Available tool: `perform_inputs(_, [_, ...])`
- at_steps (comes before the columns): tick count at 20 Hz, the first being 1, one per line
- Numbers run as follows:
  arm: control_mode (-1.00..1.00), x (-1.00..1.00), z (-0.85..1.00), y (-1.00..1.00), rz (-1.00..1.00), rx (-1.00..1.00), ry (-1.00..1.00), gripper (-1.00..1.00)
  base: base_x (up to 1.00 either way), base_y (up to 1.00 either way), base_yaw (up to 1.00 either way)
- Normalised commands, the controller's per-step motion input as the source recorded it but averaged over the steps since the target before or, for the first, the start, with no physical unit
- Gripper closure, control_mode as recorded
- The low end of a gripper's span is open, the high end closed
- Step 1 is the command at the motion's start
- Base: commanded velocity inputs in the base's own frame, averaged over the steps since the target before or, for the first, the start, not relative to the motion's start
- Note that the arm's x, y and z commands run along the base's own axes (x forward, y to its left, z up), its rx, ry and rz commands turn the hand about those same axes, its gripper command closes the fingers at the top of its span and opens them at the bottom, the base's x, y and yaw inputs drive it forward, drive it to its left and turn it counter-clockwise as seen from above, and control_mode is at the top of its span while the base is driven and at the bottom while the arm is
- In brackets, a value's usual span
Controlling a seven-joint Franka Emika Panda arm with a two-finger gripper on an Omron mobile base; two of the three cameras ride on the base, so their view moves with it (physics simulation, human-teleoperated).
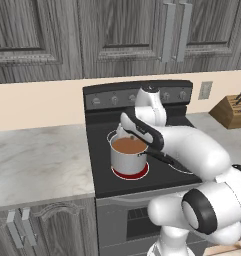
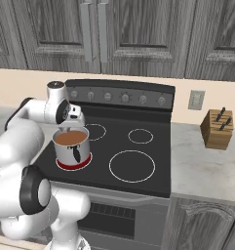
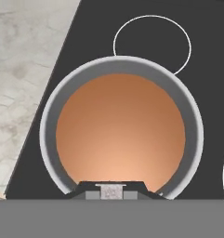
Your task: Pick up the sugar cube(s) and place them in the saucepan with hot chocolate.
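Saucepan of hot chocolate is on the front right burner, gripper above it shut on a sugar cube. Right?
Not quite: the saucepan sits on the front left burner, the one glowing red, as the right base view shows. The rest holds: the gripper is above the pan, its fingers shut on the sugar cube.

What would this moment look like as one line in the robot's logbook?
phase: over pan | gripper: shut on sugar cube | saucepan: on red-glowing burner, brown liquid inside | next: likely release

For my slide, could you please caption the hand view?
Gripper shut on sugar cube directly over the saucepan of hot chocolate.
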Motion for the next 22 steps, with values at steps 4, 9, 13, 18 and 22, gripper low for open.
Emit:
perform_inputs(4, [-1.00, 0.24, 0.00, 0.00, 0.00, 0.00, 0.00, 1.00, 0.00, 0.00, 0.00])
perform_inputs(9, [-1.00, 0.16, 0.00, 0.00, 0.00, 0.00, 0.01, 1.00, 0.00, 0.00, 0.00])
perform_inputs(13, [-1.00, 0.01, 0.00, 0.00, 0.00, 0.00, 0.00, 1.00, 0.00, 0.00, 0.00])
perform_inputs(18, [-1.00, 0.10, 0.00, 0.00, 0.00, 0.00, 0.00, 1.00, 0.00, 0.00, 0.00])
perform_inputs(22, [-1.00, 0.28, 0.00, 0.00, 0.00, 0.00, 0.00, 1.00, 0.00, 0.00, 0.00])
